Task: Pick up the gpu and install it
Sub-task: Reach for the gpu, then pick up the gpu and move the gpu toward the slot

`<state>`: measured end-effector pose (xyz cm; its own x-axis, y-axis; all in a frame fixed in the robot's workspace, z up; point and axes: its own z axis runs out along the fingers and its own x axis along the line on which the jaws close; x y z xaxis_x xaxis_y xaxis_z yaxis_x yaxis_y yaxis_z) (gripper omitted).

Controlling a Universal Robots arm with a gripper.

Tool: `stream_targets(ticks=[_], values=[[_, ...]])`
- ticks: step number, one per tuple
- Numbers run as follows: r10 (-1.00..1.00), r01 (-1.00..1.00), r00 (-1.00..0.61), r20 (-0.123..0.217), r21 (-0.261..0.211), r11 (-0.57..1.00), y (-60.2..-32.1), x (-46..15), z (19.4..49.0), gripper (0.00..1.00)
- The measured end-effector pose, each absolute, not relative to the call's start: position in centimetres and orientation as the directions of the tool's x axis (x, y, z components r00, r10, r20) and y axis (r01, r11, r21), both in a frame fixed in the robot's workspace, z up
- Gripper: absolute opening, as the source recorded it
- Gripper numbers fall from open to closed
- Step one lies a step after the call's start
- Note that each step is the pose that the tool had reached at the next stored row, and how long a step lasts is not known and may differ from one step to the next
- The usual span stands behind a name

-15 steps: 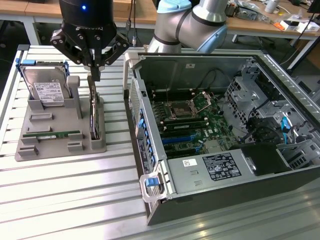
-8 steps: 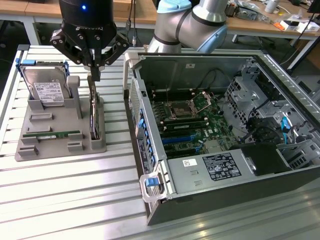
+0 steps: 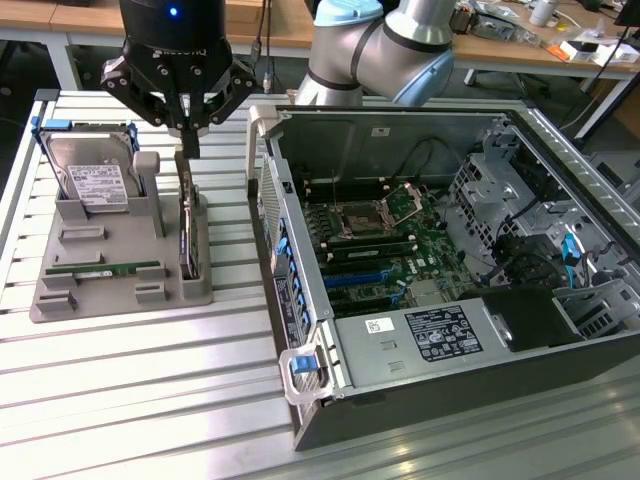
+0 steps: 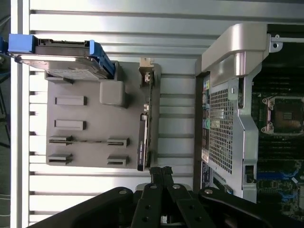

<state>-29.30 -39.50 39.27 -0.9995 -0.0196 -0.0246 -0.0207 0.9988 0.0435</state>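
The gpu point(image 3: 187, 225) stands on edge in a slot along the grey holder tray point(image 3: 110, 290), a thin dark card with a silver bracket at its far end. In the wrist view the gpu point(image 4: 145, 128) runs lengthwise with its bracket away from the fingers. My gripper point(image 3: 188, 148) hangs above the near end of the card, fingers pressed together and shut on nothing. The fingertips point(image 4: 161, 172) sit beside the card's near end, apart from it. The open computer case point(image 3: 440, 260) lies to the exterior view's right, its motherboard point(image 3: 385, 245) exposed with blue slots.
A silver hard drive point(image 3: 92, 180) in a blue carrier stands on the tray's far corner. A green memory stick point(image 3: 105, 268) lies in a tray slot. The case's upright side wall point(image 3: 290, 270) stands close beside the tray. A cluttered wooden desk lies behind.
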Motion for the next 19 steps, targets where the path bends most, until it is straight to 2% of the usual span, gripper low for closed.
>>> stream_targets(ticks=[8,9,10,19], values=[[-0.020,-0.021,-1.000,-0.025,0.043,0.999,-38.79,-29.30,39.26,0.11],[-0.020,-0.021,-1.000,-0.025,0.043,0.999,-38.79,-29.30,39.26,0.17],[-0.020,-0.021,-1.000,-0.025,0.043,0.999,-38.79,-29.30,39.26,0.30],[-0.020,-0.021,-1.000,-0.025,0.043,0.999,-38.79,-29.30,38.72,0.30]])
